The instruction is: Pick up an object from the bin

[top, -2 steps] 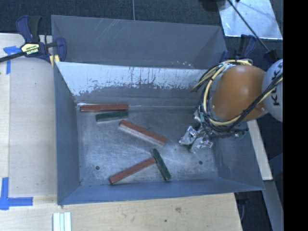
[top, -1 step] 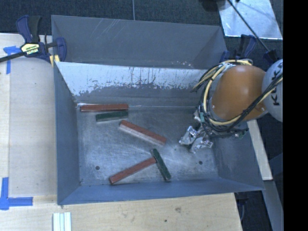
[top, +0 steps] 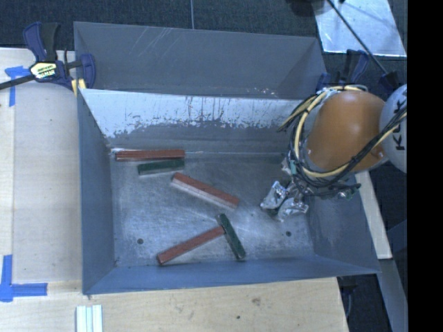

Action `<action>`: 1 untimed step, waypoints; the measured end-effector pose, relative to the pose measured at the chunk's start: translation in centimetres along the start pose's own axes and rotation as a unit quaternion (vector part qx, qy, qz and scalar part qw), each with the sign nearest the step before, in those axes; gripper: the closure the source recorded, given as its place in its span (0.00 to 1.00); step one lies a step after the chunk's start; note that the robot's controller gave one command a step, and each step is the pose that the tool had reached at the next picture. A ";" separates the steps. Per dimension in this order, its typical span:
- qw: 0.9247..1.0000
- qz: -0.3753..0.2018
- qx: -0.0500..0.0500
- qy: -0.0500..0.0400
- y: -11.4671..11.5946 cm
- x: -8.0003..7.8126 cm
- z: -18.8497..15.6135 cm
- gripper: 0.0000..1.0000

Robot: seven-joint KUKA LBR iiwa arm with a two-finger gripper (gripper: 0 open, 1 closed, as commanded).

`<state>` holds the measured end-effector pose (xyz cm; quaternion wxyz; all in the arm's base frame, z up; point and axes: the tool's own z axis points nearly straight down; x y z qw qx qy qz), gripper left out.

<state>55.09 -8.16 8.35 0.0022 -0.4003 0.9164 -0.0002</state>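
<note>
My end effector (top: 284, 203) hangs near the grey metal bin's (top: 208, 116) right wall. I cannot tell if it is clenched. Open floor separates it from the dark green flat bar (top: 232, 237).

Grey metal bin (top: 97, 206), scuffed floor. Five flat bars lie on it: red-brown bar (top: 149, 155) and dark green bar (top: 160, 165) side by side at back left, slanted brown bar (top: 205, 190) mid-floor, front brown bar (top: 191, 246) meeting, maybe touching, second green bar (top: 232, 236).

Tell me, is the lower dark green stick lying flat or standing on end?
Lying flat: the dark green stick shows its whole length along the bin floor.
</note>
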 end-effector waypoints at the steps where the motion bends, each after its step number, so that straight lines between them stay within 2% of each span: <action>1: 1.000 0.003 0.000 0.000 -0.2 0.0 0.4 1.00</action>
